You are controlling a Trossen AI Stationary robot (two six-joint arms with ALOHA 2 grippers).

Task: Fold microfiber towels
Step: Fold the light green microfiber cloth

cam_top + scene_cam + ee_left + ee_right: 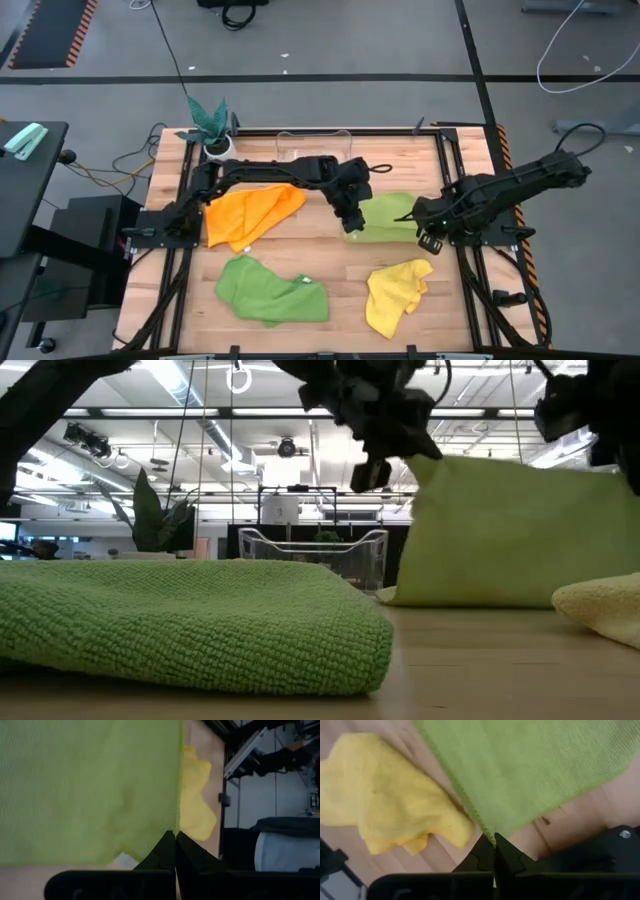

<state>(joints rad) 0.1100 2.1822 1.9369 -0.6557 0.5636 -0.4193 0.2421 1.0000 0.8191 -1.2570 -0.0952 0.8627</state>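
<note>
The light lime green towel [388,214] lies right of the table's middle. In the low view it [500,530] stands up as a sheet with its lower edge on the table. My left gripper [350,222] is shut on its near left corner and my right gripper [428,238] on its near right corner. The orange towel [250,214] lies crumpled at the left. The darker green towel [270,290] lies at the near left. The yellow towel [395,295] lies at the near right. My left gripper pinches one corner of the lime towel [173,826] between its two fingertips [165,847]. The towel spreads away from the fingers as a flat sheet. That corner is lifted off the table. My right gripper pinches another corner of the lime towel [490,831] between its two fingertips [504,851]. The cloth spreads away from the fingers in a flat sheet, above the yellow towel [385,795]. That corner is raised clear of the table.
A clear plastic bin [313,140] stands at the table's far edge, with a teal-leaved plant in a white pot [212,125] at the far left corner. Bare wood [340,270] shows between the darker green and yellow towels.
</note>
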